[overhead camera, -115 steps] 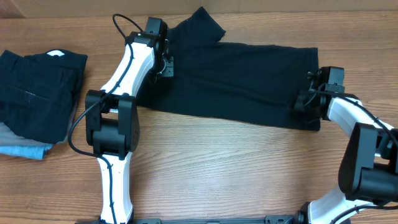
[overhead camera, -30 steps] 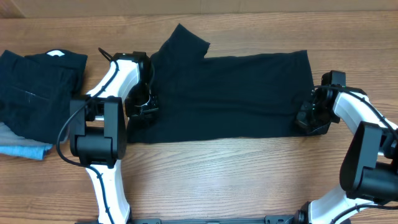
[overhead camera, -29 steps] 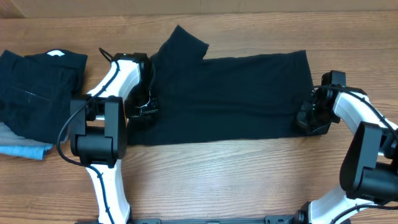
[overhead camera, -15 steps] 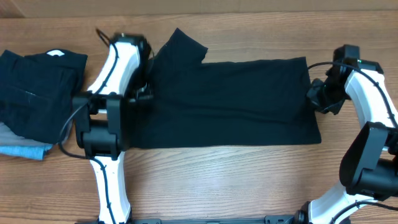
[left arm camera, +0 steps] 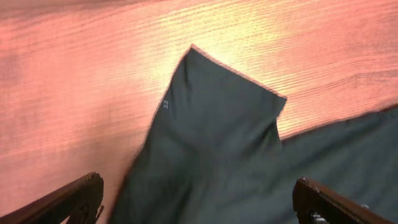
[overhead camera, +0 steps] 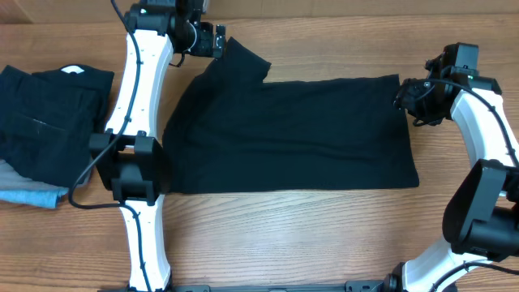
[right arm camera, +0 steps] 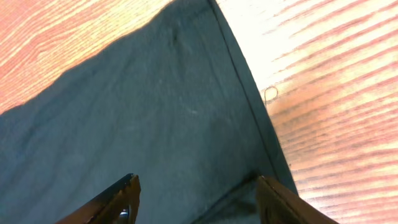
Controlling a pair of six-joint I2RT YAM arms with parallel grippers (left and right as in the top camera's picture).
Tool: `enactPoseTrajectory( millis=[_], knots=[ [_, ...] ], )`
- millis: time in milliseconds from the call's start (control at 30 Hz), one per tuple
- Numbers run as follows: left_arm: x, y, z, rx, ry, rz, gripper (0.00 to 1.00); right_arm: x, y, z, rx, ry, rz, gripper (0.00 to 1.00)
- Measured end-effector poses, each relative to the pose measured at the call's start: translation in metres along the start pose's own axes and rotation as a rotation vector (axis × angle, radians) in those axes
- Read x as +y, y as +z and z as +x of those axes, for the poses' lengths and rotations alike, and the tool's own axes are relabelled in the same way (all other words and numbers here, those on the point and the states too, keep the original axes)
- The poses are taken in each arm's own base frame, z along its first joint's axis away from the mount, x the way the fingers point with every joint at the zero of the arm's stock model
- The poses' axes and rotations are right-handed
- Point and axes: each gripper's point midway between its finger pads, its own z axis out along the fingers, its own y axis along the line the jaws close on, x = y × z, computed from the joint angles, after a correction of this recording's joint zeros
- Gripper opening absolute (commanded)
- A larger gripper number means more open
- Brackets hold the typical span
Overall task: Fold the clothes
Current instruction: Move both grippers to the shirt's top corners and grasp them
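The left gripper (overhead camera: 219, 42) is wide open and holds nothing. It hangs near the far edge of the bench (overhead camera: 324, 235), toward the left. Right beside it is the tip of a sleeve (overhead camera: 246, 57). In the left wrist view the sleeve points away from the gripper, and the two fingers stand far apart on each side of it, up off the cloth.

The right gripper (overhead camera: 408, 96) is open too and holds nothing. It hangs toward the right edge of the bench, at the far right corner of the shirt (overhead camera: 292, 134). In the right wrist view the cloth lies flat under the fingers, with its hem running past them. A tiny loop of thread (right arm camera: 268, 94) lies on the wood just beside the hem.

The black shirt lies flat in the middle of the bench. It makes a long, wide band from left to right, between the two grippers. The sleeve sticks out from its left end toward the far edge.

The bench is light brown wood with fine lines in it. In the wrist views the wood looks orange and bright.

By the left edge sits a pile (overhead camera: 49, 113) of dark folded clothes, well apart from the shirt. A light blue piece (overhead camera: 32, 195) peeks out under it.
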Motion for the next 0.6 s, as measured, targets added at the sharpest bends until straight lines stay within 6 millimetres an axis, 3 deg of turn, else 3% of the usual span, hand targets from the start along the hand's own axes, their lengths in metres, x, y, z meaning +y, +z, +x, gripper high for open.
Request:
enactPoseTrajectory(
  millis=[67,133,200,333,467,600],
  knots=[
    [0.002,0.016,-0.012,-0.052,0.068,0.005,1.0,-0.002,0.006,0.004,0.0,-0.004,0.0,0.66],
    [0.007,0.04,-0.012,-0.061,0.13,0.004,1.0,-0.001,0.007,0.0,-0.017,-0.01,-0.005,0.66],
    [0.017,0.08,-0.004,-0.052,0.176,0.003,0.98,-0.002,0.007,0.001,-0.015,-0.013,-0.004,0.67],
    [0.027,0.139,0.016,-0.036,0.198,0.012,0.97,-0.002,0.007,0.001,-0.012,-0.013,-0.003,0.68],
    [0.02,0.162,0.023,-0.041,0.265,0.027,0.88,-0.002,0.007,0.002,-0.008,-0.012,-0.002,0.69],
    [0.02,0.166,0.027,-0.02,0.309,-0.03,0.79,-0.002,0.007,0.003,-0.007,-0.013,-0.001,0.73]
  ],
)
